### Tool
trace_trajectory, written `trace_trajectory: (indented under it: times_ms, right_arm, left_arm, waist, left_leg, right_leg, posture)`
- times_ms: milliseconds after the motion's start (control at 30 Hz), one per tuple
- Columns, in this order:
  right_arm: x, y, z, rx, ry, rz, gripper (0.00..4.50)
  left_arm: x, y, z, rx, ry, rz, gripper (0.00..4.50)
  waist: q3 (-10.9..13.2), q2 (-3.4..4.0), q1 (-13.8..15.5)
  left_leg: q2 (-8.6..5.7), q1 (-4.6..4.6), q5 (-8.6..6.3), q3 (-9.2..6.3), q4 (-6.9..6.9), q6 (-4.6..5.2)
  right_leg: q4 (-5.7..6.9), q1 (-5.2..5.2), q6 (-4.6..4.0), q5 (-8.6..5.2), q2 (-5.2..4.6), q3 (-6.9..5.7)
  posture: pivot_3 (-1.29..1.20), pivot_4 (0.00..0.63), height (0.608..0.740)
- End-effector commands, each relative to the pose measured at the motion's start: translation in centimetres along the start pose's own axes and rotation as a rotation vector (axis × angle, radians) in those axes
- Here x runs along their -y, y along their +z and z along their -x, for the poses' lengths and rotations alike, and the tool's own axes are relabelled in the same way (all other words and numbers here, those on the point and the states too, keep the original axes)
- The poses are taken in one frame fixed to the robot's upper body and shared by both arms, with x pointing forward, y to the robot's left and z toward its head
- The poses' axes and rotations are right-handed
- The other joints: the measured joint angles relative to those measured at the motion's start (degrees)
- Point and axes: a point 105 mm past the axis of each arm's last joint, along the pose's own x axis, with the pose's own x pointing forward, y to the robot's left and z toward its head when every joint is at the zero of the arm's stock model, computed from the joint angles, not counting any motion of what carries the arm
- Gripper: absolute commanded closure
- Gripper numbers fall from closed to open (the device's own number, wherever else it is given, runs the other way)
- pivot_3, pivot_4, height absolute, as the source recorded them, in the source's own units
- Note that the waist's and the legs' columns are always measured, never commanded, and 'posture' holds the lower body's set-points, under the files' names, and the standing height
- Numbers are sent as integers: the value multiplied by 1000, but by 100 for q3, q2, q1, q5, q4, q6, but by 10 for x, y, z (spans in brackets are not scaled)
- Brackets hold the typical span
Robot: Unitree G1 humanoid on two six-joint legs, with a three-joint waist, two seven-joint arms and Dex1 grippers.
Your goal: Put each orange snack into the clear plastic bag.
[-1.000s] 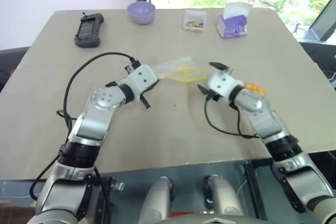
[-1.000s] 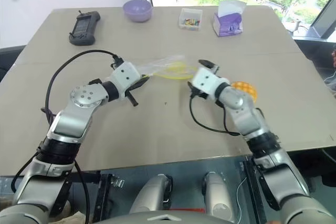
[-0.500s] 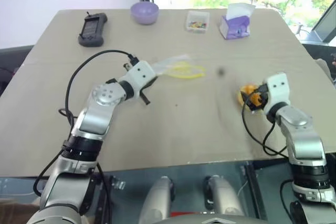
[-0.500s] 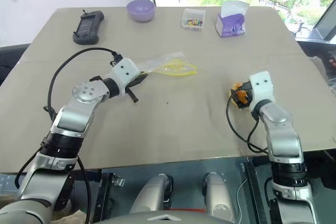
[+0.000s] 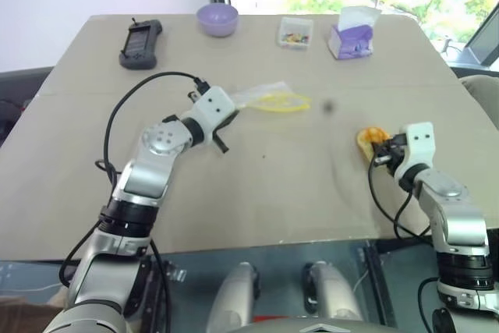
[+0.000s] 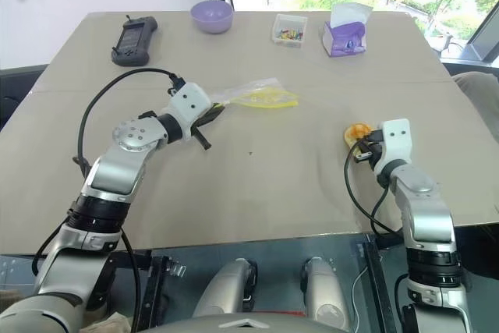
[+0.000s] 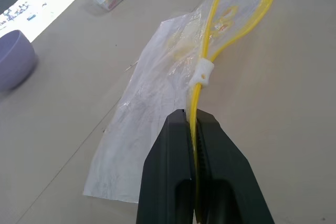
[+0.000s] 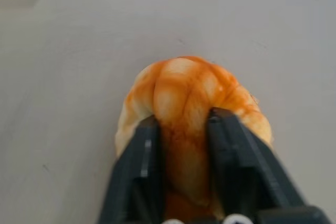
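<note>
1. Left hand (image 7: 193, 124) is pinched tight on the yellow zip strip of the clear bag (image 5: 269, 100); the bag lies flat on the tabletop (image 5: 257, 185), near its middle, mouth looped open.
2. Right hand (image 8: 184, 119) squeezes the orange bun (image 8: 189, 95) between its fingers (image 8: 144, 145); the bun bulges up between them.
3. Bun sits at the right side of the tabletop, well apart from the bag.
4. Far edge, left to right: black handheld device (image 5: 140, 34), purple bowl (image 5: 217, 18), small clear box of coloured bits (image 5: 295, 32), purple tissue pack (image 5: 351, 37).
</note>
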Motion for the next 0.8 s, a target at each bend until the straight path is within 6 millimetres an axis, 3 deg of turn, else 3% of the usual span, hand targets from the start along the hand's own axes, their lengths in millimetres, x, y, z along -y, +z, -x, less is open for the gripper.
trace_trajectory:
  times_ms: [33, 133, 367, 800]
  right_arm:
    - [-8, 34, 8, 144, 100, -43, 3795]
    - [-52, 72, 14, 260, 316, -64, 3795]
    - [-106, 102, 7, 312, 545, -61, 3795]
    - [-124, 105, -18, 294, 619, -14, 3795]
  left_arm:
    - [-6, 16, 0, 63, 29, -7, 4500]
    - [-3, 20, -2, 79, 20, -7, 4500]
    - [4, 24, -7, 93, -6, -29, 4500]
    - [35, 43, 0, 198, -113, -57, 4500]
  waist:
    - [0, 0, 2]
    - [3, 5, -37]
    - [2, 6, -16]
    - [2, 6, -23]
  left_leg:
    - [0, -1, 0, 0, 0, 0]
    - [0, -3, 0, 0, 0, 0]
    - [7, -1, 0, -6, 1, 0]
    - [0, -8, -2, -5, 13, 3]
  right_leg:
    - [0, 0, 0, 0, 0, -1]
    - [0, -2, 0, 0, 0, 0]
    - [4, -2, 0, 0, 8, -4]
    - [4, -2, 0, 1, 1, -4]
  posture:
    - [0, 150, 740]
    - [0, 150, 740]
    - [0, 150, 740]
    - [0, 150, 740]
